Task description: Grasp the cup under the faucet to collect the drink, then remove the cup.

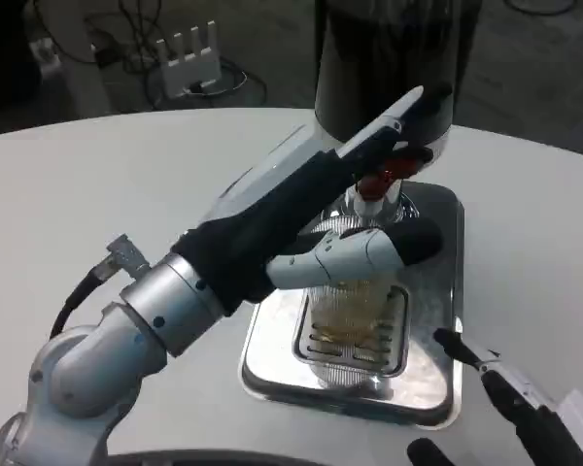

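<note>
Left hand (355, 218): reaches in from lower left across the tray, w/ one finger (355, 254) held out above the cup and the upper fingers stretched up toward the dispenser's tap area. You're not holding the cup here, as far as the pic shows.
Right hand (510, 398): low in the bottom right corner, only dark fingertips (459, 346) plus a bit of white shell visible. They're spread apart and holding nothing, just beside the tray's right edge.
Cup (355, 311): clear ribbed plastic, upright on the grate, sitting directly below the faucet. Looks like some pale yellowish liquid in the lower part, tho the ribbing makes the level hard to read.
Faucet (377, 184): red/orange piece w/ a shiny spout under it, right above the cup's mouth. Can't tell if anything is pouring atm.
Dispenser (389, 58): big dark cylinder at the back of the tray, top cut off by the frame.
Tray (437, 291): shiny metal drip tray w/ a slotted grate (394, 340) in the middle.
Table (97, 194): white, round edge.
Bkgd: white router-looking thing (188, 56) w/ antennas on the floor, cables around it.
</note>
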